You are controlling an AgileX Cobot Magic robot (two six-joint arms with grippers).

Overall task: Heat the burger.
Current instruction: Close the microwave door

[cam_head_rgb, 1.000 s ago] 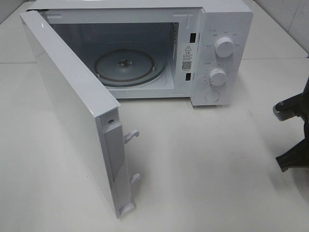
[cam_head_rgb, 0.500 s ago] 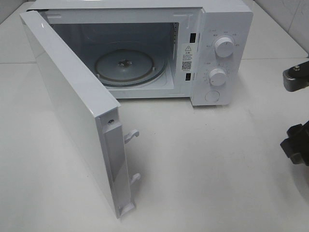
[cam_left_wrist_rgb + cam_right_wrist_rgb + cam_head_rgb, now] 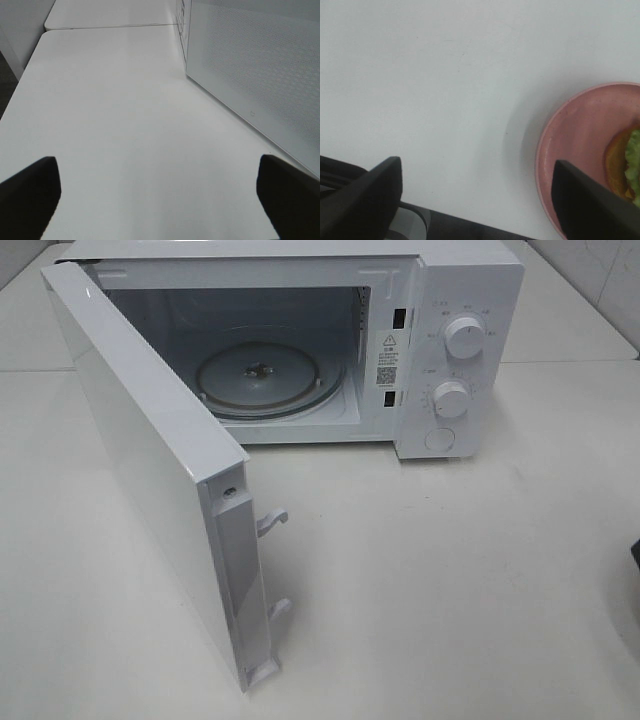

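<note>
Microwave (image 3: 300, 350) door (image 3: 150, 470) open; turntable bare.
Burger (image 3: 626, 165) on pink plate (image 3: 570, 150); right gripper (image 3: 477, 192) released above table; left gripper (image 3: 157, 187) released.

From my left wrist camera I see the left gripper (image 3: 159, 192) with fingers (image 3: 27, 192) spread wide over the white table (image 3: 115, 125), the microwave door's (image 3: 260, 75) perforated panel alongside.
</note>
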